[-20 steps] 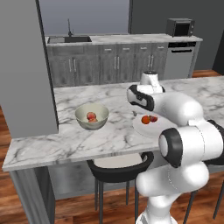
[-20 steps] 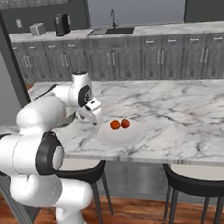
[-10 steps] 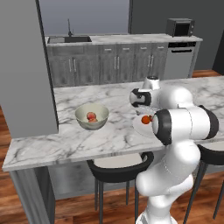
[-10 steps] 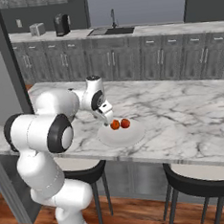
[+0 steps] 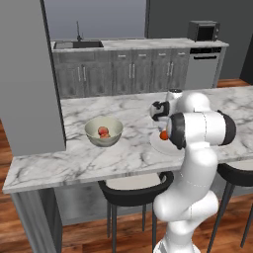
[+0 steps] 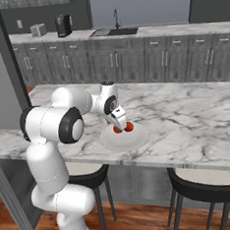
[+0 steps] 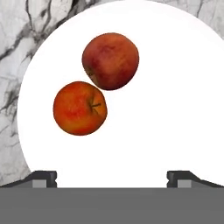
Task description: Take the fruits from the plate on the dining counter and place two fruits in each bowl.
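Two apples touch on the white plate (image 7: 175,109) ahead of the gripper (image 7: 112,177), whose fingertips stand wide apart, empty: a dark red apple (image 7: 111,61) and an orange-red apple (image 7: 80,108), stem visible. Left base view adds the glossy pale bowl (image 5: 103,131), well apart from the gripper, holding two fruits (image 5: 103,132), on the veined marble dining counter (image 5: 74,158).

A home kitchen, rendered. In the left base view a run of grey cabinets (image 5: 133,71) lines the far wall at 12 o'clock, with a sink and tall tap (image 5: 78,43) set in its top, a microwave (image 5: 203,30) at 1 o'clock, and a dishwasher front (image 5: 202,69) below it. The right base view adds a toaster (image 6: 38,30) and coffee maker (image 6: 63,25) at 11 o'clock. Nearer stands a marble-topped dining table (image 5: 74,158) with black stools (image 5: 133,190) on wood flooring (image 5: 84,237)
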